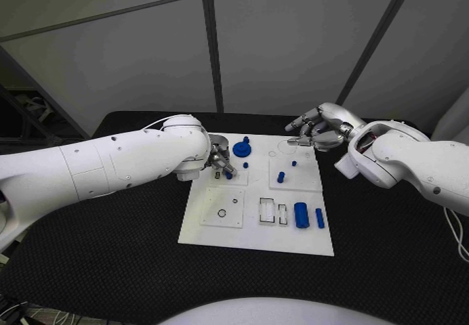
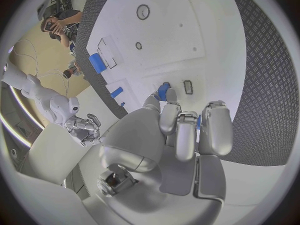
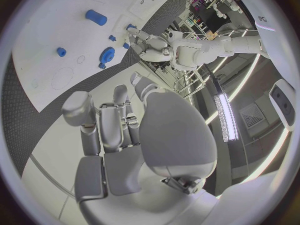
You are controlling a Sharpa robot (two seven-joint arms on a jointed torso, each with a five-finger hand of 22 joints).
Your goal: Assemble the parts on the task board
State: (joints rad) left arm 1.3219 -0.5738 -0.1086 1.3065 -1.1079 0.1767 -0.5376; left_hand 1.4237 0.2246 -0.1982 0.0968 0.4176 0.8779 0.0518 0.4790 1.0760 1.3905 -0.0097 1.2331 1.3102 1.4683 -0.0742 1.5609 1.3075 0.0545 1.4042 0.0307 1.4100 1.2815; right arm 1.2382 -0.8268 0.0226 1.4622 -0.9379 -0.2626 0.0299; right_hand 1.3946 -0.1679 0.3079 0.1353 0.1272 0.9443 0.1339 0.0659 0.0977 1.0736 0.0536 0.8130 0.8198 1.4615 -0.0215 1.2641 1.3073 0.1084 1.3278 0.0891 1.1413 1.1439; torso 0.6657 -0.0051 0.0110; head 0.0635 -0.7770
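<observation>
The white task board (image 1: 256, 223) lies in the middle of the black table. My left hand (image 1: 219, 160) hangs over its far left corner and pinches a small blue part (image 1: 229, 174) at its fingertips. In the left wrist view the same blue part (image 2: 162, 91) sits at the fingertips of the left hand (image 2: 181, 132), just beside a small rectangular slot (image 2: 188, 87). My right hand (image 1: 318, 131) hovers over the board's far right edge, fingers loosely bent and apart, holding nothing. Seen from its own wrist, the right hand (image 3: 122, 130) is bare.
On the board stand a round blue part (image 1: 241, 149), a small peg (image 1: 247, 164), a taller peg (image 1: 280, 177) and a tiny peg (image 1: 293, 162). A blue cylinder (image 1: 302, 215) and a blue bar (image 1: 320, 217) lie near the right front. Black table surrounds the board.
</observation>
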